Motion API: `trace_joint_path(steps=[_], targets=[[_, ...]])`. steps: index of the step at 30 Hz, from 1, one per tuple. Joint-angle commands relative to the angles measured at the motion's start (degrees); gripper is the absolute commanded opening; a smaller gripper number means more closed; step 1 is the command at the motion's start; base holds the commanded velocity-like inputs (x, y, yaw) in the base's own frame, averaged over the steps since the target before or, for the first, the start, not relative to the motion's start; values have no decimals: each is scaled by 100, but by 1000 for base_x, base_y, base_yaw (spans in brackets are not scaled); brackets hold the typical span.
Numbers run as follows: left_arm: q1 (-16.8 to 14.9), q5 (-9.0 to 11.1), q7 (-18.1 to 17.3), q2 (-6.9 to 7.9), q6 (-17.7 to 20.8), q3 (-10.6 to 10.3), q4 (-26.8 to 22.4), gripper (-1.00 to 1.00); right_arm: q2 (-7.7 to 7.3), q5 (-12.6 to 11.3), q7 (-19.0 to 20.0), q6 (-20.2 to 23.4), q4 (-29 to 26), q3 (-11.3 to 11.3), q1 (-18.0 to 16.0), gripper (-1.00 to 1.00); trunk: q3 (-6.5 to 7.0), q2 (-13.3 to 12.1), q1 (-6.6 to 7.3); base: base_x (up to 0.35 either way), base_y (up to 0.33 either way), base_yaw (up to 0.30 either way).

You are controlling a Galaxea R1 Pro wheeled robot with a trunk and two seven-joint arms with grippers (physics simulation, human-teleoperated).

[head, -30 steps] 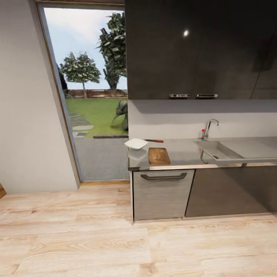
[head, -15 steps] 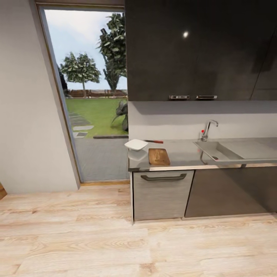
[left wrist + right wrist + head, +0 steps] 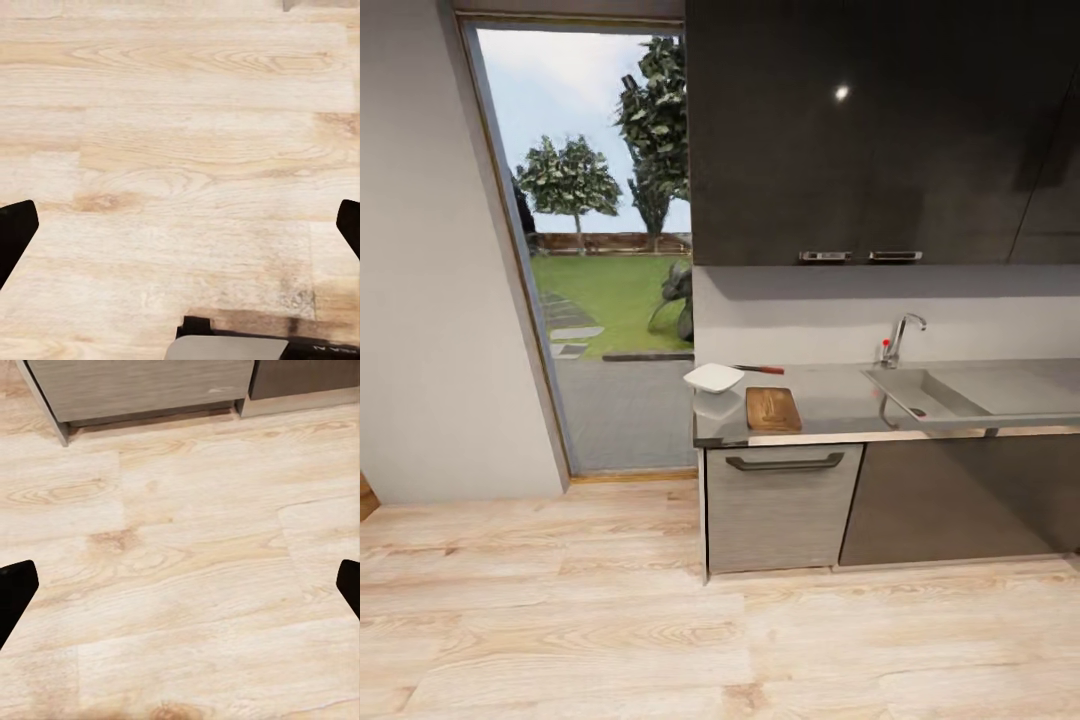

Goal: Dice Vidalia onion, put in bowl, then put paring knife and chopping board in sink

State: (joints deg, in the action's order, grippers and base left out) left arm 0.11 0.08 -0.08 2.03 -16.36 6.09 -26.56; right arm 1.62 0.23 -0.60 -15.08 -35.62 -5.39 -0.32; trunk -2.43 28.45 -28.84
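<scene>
Across the room the grey countertop (image 3: 835,405) carries the brown chopping board (image 3: 773,408) near its front edge. The white bowl (image 3: 713,376) sits at the board's far left, and the red-handled paring knife (image 3: 761,369) lies behind them by the wall. To the right is the sink (image 3: 925,391) with its chrome tap (image 3: 901,337). The onion is hidden inside the basin. In the wrist views my left gripper (image 3: 180,229) and right gripper (image 3: 180,589) hang open over the wooden floor, with nothing between the fingers.
Dark wall cabinets (image 3: 880,130) hang above the worktop. A drawer with a dark handle (image 3: 784,462) sits under the board. A tall glass door (image 3: 600,250) to the garden stands left of the counter. Light wooden floor (image 3: 660,620) stretches between me and the cabinets.
The whole head picture has shifted slightly, with the counter and sink sliding a little left and the wall cabinets a little down: the camera moved. Nothing on the counter changed.
</scene>
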Motion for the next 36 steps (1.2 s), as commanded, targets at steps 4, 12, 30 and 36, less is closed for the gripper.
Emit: trace_joint_path(steps=[4, 12, 30, 36], targets=[[1, 0, -1, 1, -8, 9, -13, 100, 6, 3, -1, -16, -3, -15, -3, 100, 62, -152, 86, 0, 0, 0], [4, 5, 7, 16, -59, 22, -22, 100, 6, 22, 27, -34, -49, 16, -3, 100, 206, -473, 261, 0, 0, 0], [16, 24, 16, 51, -705, -15, -226, 100, -65, 29, 25, -39, -111, 8, -3, 100, 242, -554, 305, 0, 0, 0], [252, 4, 17, 52, -718, -21, -286, 100, -66, 29, 25, -39, -112, 11, -3, 100, 242, -554, 305, 0, 0, 0]])
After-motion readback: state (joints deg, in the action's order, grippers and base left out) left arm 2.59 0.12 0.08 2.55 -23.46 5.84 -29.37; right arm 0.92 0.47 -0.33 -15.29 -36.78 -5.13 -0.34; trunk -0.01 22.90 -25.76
